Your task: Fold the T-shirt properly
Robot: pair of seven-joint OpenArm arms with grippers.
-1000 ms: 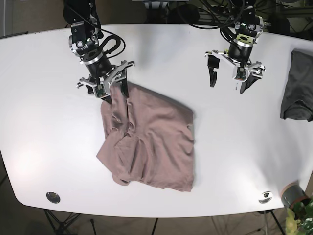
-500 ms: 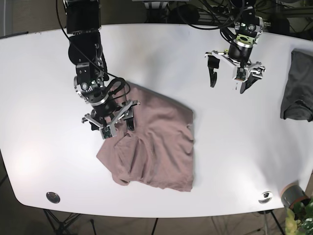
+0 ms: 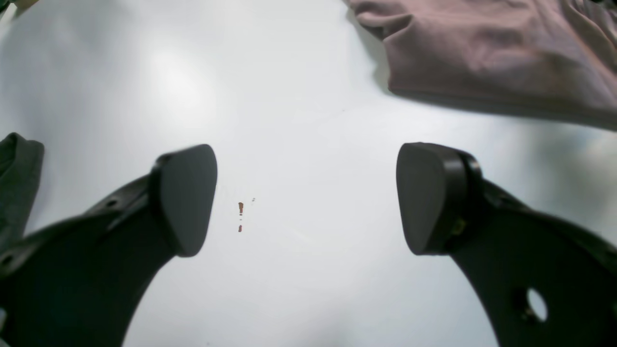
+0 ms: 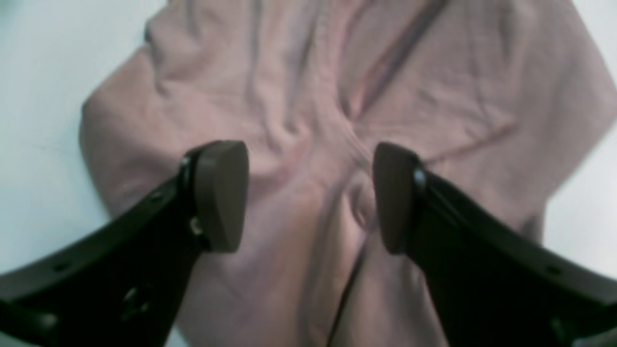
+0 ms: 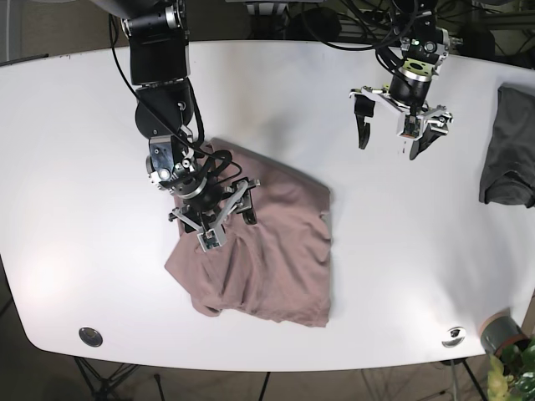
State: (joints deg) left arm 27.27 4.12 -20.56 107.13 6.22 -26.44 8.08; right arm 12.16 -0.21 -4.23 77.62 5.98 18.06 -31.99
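Observation:
The mauve T-shirt (image 5: pixel 276 251) lies crumpled on the white table (image 5: pixel 75 167), left of the middle. My right gripper (image 5: pixel 216 219) hovers over its upper left part, open and empty. In the right wrist view the wrinkled shirt (image 4: pixel 308 86) fills the frame below the spread right gripper (image 4: pixel 308 193). My left gripper (image 5: pixel 393 134) is open and empty over bare table at the back right, apart from the shirt. In the left wrist view the left gripper (image 3: pixel 308 197) is spread wide, with a shirt edge (image 3: pixel 482 58) at the top right.
A folded dark grey garment (image 5: pixel 510 159) lies at the table's right edge and shows in the left wrist view (image 3: pixel 17 183). Small red marks (image 3: pixel 240 217) dot the table. Metal grommets (image 5: pixel 90 337) (image 5: pixel 454 336) sit near the front edge. A pot (image 5: pixel 500 332) stands at the lower right.
My right arm has moved from the shirt's back left corner forward and to the right, over the shirt. The shirt's left edge has stayed where it was. The left arm has not moved.

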